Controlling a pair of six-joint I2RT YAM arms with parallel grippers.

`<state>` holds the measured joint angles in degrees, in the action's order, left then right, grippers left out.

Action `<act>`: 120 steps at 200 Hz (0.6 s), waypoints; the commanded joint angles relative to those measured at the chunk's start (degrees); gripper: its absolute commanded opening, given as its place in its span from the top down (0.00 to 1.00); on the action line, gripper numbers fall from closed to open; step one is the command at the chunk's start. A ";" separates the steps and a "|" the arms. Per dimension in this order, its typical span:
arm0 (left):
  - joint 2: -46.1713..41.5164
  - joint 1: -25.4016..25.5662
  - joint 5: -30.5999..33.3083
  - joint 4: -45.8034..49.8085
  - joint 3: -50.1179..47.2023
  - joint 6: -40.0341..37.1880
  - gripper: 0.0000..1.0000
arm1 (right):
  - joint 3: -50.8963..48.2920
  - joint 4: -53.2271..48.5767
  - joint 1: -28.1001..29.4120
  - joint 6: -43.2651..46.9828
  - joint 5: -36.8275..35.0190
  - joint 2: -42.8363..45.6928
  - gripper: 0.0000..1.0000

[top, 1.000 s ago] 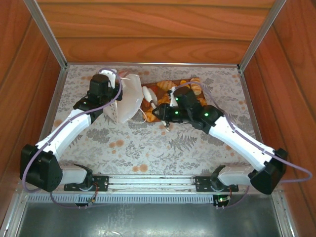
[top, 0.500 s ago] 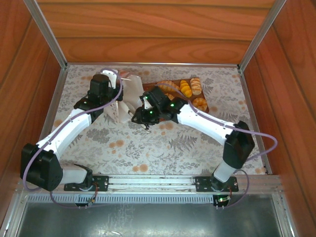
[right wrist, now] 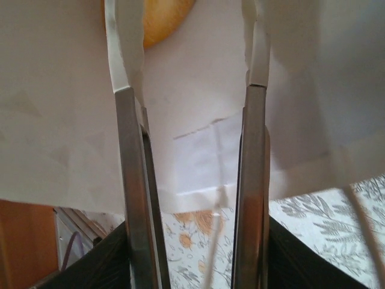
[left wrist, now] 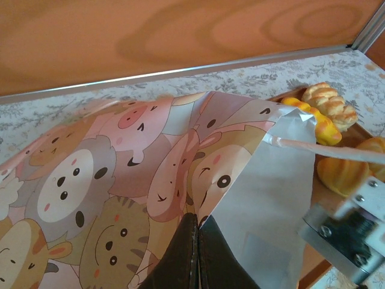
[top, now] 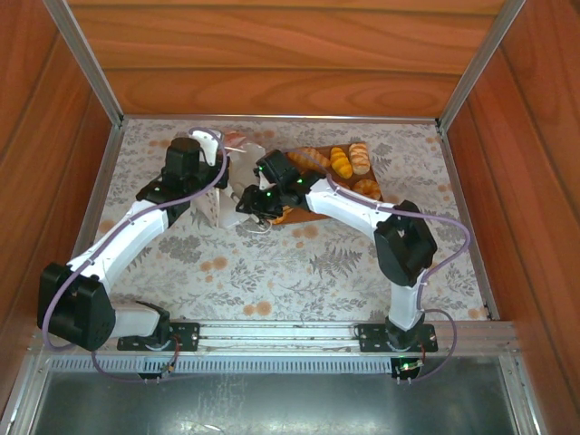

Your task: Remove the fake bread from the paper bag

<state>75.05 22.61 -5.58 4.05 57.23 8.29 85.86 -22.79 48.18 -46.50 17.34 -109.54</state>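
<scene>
At the table's left, the left gripper (left wrist: 197, 221) is pinched shut on the rim of the bag (top: 231, 172). At centre, the right gripper (right wrist: 189, 60) has swung over from the loaves (top: 349, 161) laid out at right and now stands inside the bag's mouth, fingers apart. A bread (right wrist: 161, 17) lies just beyond them, so another retrieval is probably beginning.

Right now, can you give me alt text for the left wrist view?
The left claw, shut, pinches the edge of the paper bag at bottom centre. The bag's cartoon-animal side spreads to the left and its white inside opens to the right. Beyond it, at the right edge, lie pieces of glossy fake bread.
</scene>
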 commanded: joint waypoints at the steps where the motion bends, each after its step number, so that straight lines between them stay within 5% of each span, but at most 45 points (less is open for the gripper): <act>1: -0.60 -0.20 -1.88 -1.24 -0.61 -0.83 1.00 | 1.32 5.35 -0.89 -2.56 3.27 -1.48 0.49; 120: 0.62 -0.10 -3.72 -1.27 0.14 -0.28 1.00 | 4.52 11.44 -2.28 -6.49 9.29 -8.56 0.46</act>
<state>75.20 22.61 -7.05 4.05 57.14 7.84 87.99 -13.02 46.63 -52.03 25.21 -117.21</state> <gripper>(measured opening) 0.050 0.531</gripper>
